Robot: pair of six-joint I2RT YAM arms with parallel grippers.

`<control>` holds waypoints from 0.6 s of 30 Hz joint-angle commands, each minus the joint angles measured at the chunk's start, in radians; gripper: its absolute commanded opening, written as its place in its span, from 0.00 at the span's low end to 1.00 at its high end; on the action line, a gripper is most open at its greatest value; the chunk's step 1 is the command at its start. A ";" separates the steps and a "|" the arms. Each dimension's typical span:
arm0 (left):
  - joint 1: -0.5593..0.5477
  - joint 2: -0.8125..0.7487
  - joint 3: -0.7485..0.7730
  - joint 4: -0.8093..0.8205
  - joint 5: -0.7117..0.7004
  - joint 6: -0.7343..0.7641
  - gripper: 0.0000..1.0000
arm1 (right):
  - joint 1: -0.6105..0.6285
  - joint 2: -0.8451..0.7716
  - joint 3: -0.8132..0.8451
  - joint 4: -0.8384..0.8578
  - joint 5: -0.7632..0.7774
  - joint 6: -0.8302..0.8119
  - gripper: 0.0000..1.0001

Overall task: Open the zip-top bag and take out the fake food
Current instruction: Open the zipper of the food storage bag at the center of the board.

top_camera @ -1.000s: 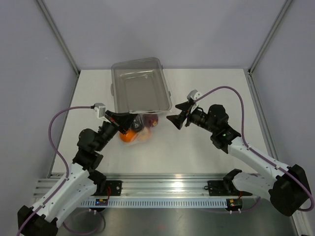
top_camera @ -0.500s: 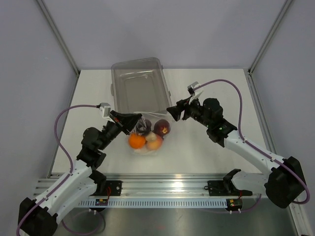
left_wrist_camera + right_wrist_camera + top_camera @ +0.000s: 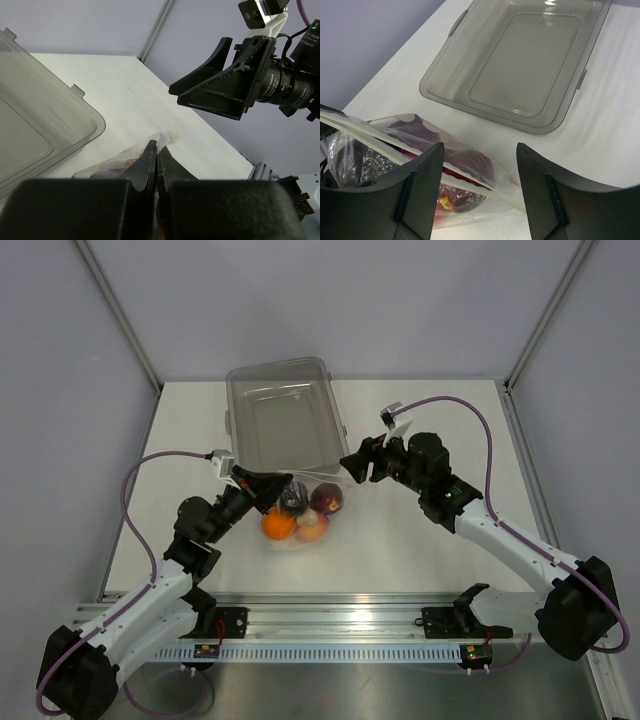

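1 zip-top bag [image 3: 300, 543], 4 fake food pcs [image 3: 300, 512] on top cam; left wrist cam: left gripper [image 3: 156, 146] pinching bag; right gripper [image 3: 352, 464] wide

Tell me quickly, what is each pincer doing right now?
Left pincer: closed, pinching the top edge of the zip-top bag.
Right pincer: open, holding nothing, close to the bag.

On table [image 3: 430, 540]: clear bin [image 3: 285, 430]; zip-top bag [image 3: 300, 512] held up above it
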 commanded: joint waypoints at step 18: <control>-0.052 -0.037 0.006 0.072 -0.100 0.119 0.00 | 0.003 0.089 0.283 -0.518 -0.108 0.504 0.76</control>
